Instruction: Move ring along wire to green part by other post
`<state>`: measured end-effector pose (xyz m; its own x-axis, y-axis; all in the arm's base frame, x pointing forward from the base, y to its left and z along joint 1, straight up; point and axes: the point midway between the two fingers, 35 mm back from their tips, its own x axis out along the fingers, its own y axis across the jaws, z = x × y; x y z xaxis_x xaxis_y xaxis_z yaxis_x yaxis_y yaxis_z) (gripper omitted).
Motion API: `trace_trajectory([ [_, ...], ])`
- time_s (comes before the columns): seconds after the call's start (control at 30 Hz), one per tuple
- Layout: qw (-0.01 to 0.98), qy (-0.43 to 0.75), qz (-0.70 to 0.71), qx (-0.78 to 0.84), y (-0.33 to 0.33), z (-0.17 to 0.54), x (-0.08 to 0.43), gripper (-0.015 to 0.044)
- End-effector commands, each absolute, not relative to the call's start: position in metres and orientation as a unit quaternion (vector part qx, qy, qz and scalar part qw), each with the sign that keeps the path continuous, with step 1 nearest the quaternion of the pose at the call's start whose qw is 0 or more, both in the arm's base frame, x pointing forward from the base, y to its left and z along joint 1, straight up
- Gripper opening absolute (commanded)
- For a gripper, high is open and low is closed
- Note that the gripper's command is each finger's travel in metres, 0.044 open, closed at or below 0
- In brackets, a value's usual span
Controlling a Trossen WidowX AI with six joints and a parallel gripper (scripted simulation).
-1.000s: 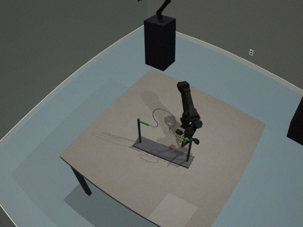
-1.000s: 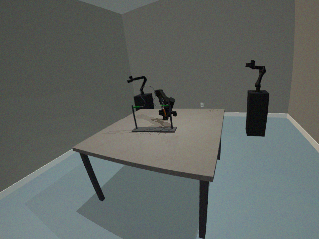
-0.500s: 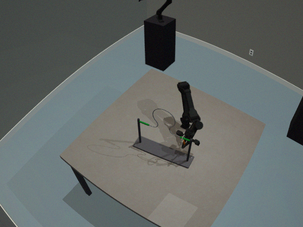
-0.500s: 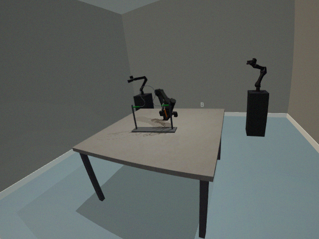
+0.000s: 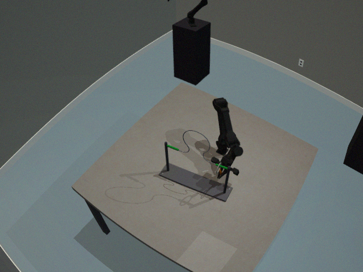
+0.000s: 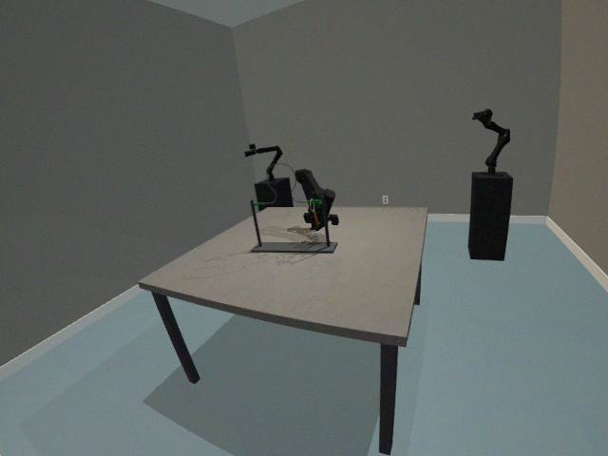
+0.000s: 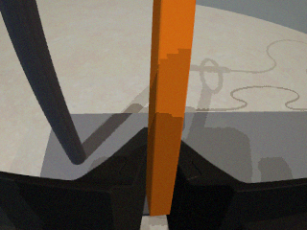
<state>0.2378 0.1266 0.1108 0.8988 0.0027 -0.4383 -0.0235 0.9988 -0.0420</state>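
The gripper (image 5: 219,175) (image 6: 316,227) (image 7: 163,153) is shut on the orange handle (image 5: 220,171) (image 6: 315,218) (image 7: 174,86), which points down from the ring. The pale ring (image 5: 218,166) (image 6: 311,201) looks to be around the right green part (image 5: 223,166) (image 6: 317,200), nearer its inner end; whether they touch is too small to tell. The right post (image 5: 226,182) (image 6: 326,230) (image 7: 43,81) stands close beside the gripper. The thin grey wire (image 5: 209,143) (image 6: 295,181) loops up and over to the left green part (image 5: 173,147) (image 6: 260,203) at the left post (image 5: 167,158) (image 6: 256,225).
The posts stand on a grey base plate (image 5: 187,179) (image 6: 290,247) (image 7: 275,144) on the table (image 5: 140,164) (image 6: 343,289). The gripper is above the plate's right end. Shadows of the wire, ring and arm lie on the table and plate. Other arms stand on black pedestals beyond the table.
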Motion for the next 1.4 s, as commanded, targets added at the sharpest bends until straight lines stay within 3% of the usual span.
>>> trace_trajectory([
  [0.0,0.974,0.225,0.005,-0.021,0.126,0.110,0.238,-0.0150],
  [0.3,0.974,0.225,0.005,-0.021,0.126,0.110,0.238,-0.0150],
  [0.7,0.974,0.225,0.007,-0.023,0.127,0.111,0.237,0.0160],
  [1.37,0.974,0.227,0.005,-0.021,0.126,0.132,0.192,0.0160],
])
